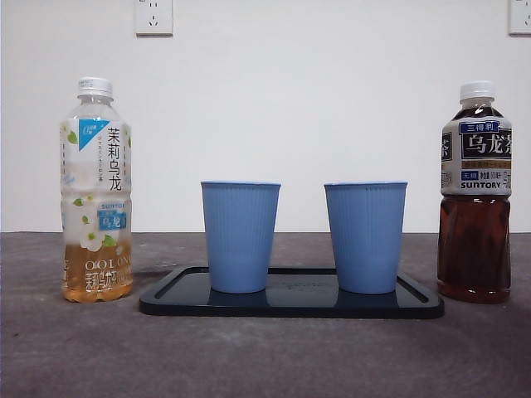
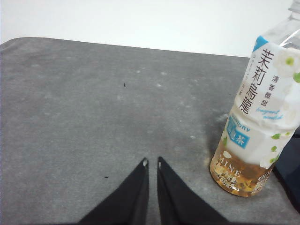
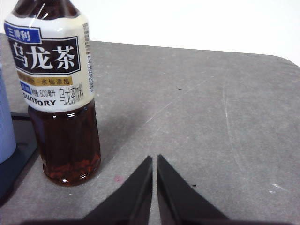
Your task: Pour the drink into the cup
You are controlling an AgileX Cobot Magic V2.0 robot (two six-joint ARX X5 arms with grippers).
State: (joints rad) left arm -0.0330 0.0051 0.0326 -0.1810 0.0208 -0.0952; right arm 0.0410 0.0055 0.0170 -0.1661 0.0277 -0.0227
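Observation:
Two blue ribbed cups, one on the left [image 1: 241, 236] and one on the right [image 1: 366, 236], stand upright on a black tray [image 1: 290, 305]. A jasmine oolong bottle [image 1: 96, 191] with a little amber drink at its bottom stands capped left of the tray, and also shows in the left wrist view [image 2: 260, 122]. A dark oolong tea bottle [image 1: 474, 192] stands capped right of the tray, seen close in the right wrist view [image 3: 58, 89]. My left gripper [image 2: 152, 162] is shut, empty, beside the pale bottle. My right gripper [image 3: 154, 159] is shut, empty, beside the dark bottle.
The grey tabletop [image 1: 265, 356] stretches in front of the tray. A white wall with two sockets [image 1: 153, 16] is behind. The tray's edge [image 3: 14, 154] and a sliver of a blue cup [image 3: 5, 122] show in the right wrist view.

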